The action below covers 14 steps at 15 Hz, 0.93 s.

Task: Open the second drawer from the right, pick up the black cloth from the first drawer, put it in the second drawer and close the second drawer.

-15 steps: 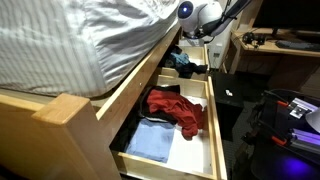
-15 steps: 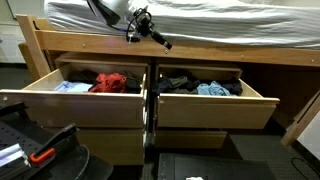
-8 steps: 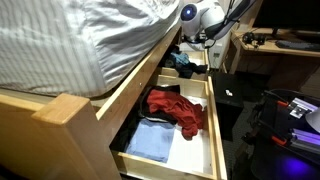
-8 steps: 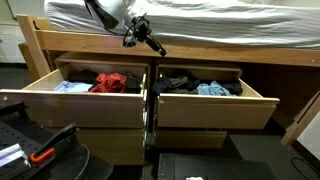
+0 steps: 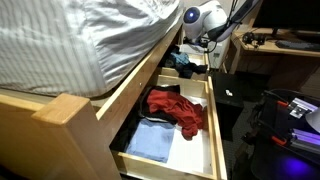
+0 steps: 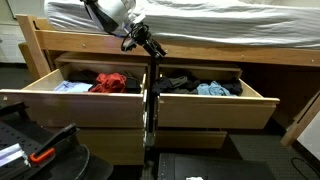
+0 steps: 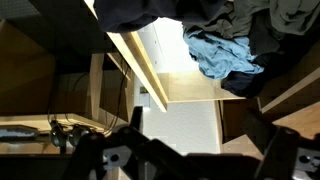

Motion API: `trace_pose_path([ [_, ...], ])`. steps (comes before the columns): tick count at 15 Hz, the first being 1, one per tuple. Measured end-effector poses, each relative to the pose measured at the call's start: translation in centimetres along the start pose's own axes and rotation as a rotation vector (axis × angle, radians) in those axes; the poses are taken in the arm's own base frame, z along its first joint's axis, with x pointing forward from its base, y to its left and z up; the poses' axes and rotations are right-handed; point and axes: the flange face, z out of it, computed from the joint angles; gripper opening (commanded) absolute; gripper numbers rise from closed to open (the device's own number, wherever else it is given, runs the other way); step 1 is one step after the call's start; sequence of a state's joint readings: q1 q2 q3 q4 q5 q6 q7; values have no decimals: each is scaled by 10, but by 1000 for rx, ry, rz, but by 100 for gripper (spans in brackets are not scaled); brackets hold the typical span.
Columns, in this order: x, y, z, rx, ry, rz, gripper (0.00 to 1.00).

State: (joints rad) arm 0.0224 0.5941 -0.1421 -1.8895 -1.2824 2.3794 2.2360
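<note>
- As both drawers are standing pulled out beneath it, the pale-wood bed frame point(image 5: 70, 115) point(image 6: 200, 50) is spanning both exterior views and carrying a striped grey mattress point(image 5: 80, 40).
- The first drawer point(image 5: 215, 130) point(image 6: 70, 105) is lying open with its white bottom showing. Its long axis is running along the bed rail and its front board is facing out into the room.
- The second drawer point(image 6: 215, 110) point(image 7: 190, 92) is also sitting open, just beside the first and in line with it. Its long axis is running the same way along the rail, and only a narrow gap is parting the two.
- The robot arm point(image 6: 110, 12) is reaching in over the mattress edge.
- The gripper point(image 6: 150, 42) point(image 5: 205, 38) point(image 7: 195, 125) is hanging above the seam between the drawers, looking down into the second drawer. Its jaws are standing wide apart and are gripping nothing.
- The red cloth point(image 5: 175, 108) point(image 6: 108, 81) is lying crumpled in the first drawer.
- The black cloth point(image 6: 176, 80) is lying bunched in the second drawer, at the end nearest the first drawer. No clear long axis is showing in the heap.
- A crumpled light blue cloth point(image 6: 212, 89) point(image 7: 225, 55) is lying beside the black cloth in the second drawer.
- A folded light blue cloth point(image 5: 150, 142) point(image 6: 70, 87) is lying flat in the first drawer, next to the red cloth.
</note>
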Motion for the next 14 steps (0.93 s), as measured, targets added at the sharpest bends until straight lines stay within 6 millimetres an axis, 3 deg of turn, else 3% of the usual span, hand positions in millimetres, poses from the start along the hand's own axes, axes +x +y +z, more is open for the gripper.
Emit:
trace_pose_path([
  [5, -29, 21, 31, -79, -53, 253, 100],
  [7, -46, 23, 39, -70, -95, 257, 100],
  [9, -50, 23, 41, -67, -104, 256, 100],
  [12, -34, 17, 29, -48, -67, 358, 100],
  [14, 5, 12, 15, -32, -88, 454, 100],
])
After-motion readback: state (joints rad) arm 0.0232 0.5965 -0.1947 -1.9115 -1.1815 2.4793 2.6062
